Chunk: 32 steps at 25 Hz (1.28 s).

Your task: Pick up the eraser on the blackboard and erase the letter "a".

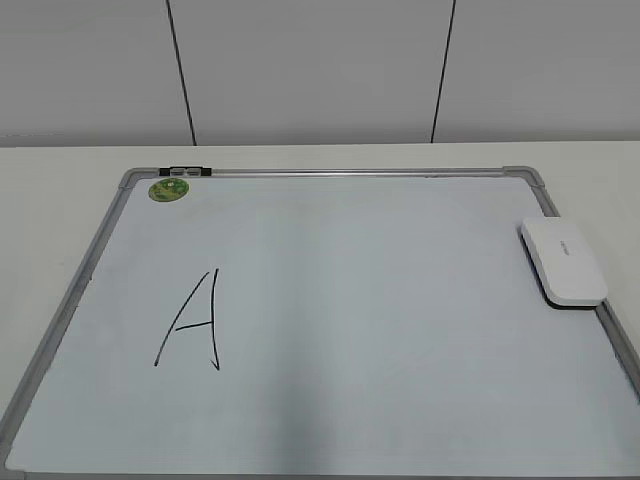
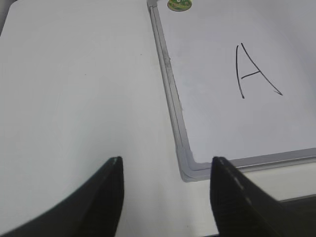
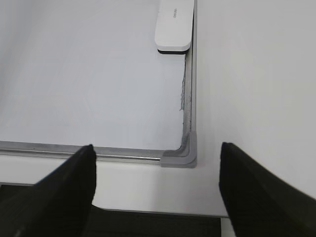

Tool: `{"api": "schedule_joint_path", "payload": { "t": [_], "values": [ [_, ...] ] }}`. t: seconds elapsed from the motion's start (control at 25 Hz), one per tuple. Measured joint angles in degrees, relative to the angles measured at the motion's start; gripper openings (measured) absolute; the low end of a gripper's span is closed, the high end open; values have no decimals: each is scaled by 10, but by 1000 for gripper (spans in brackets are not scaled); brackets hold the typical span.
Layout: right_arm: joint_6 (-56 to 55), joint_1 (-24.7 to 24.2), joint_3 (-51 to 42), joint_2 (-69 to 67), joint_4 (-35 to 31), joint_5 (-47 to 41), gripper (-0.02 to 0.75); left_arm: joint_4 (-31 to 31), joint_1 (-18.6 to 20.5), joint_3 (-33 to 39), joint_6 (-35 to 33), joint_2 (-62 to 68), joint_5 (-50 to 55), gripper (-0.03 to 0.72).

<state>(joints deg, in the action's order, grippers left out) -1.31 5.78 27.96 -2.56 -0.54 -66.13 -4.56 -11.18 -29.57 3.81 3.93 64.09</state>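
Note:
The white eraser (image 1: 563, 262) lies flat on the blackboard (image 1: 380, 300) at its right edge, dark felt down. It also shows at the top of the right wrist view (image 3: 174, 24). The only writing I see is a tall angular capital "A" (image 1: 193, 320) on the left half of the board, also in the left wrist view (image 2: 254, 71). No small lowercase "a" shows. My left gripper (image 2: 167, 163) is open and empty over the table by the board's near left corner. My right gripper (image 3: 157, 148) is open and empty at the near right corner. Neither gripper shows in the exterior view.
A round green magnet (image 1: 169, 189) sits at the board's far left corner, beside a small black clip (image 1: 185, 172) on the top frame. The board lies on a white table (image 1: 60, 200) with a pale wall behind. The table's near edge shows below my right gripper (image 3: 158, 213).

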Motion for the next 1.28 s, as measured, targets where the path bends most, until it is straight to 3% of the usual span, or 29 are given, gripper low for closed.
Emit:
{"api": "schedule_joint_path", "payload": {
  "t": [0.32,0.8,1.12,1.28],
  "values": [
    [0,0,0,0,0,4,575,0,0,0,0,0,-1,358],
    [0,-2,0,8,1,5,575,-1,3,0,0,-8,-1,335],
    [1,-73,0,35,1,6,578,-1,88,0,0,-34,-3,318],
    [1,-83,0,35,1,7,576,-1,104,2,0,-34,-3,316]
  ]
}}
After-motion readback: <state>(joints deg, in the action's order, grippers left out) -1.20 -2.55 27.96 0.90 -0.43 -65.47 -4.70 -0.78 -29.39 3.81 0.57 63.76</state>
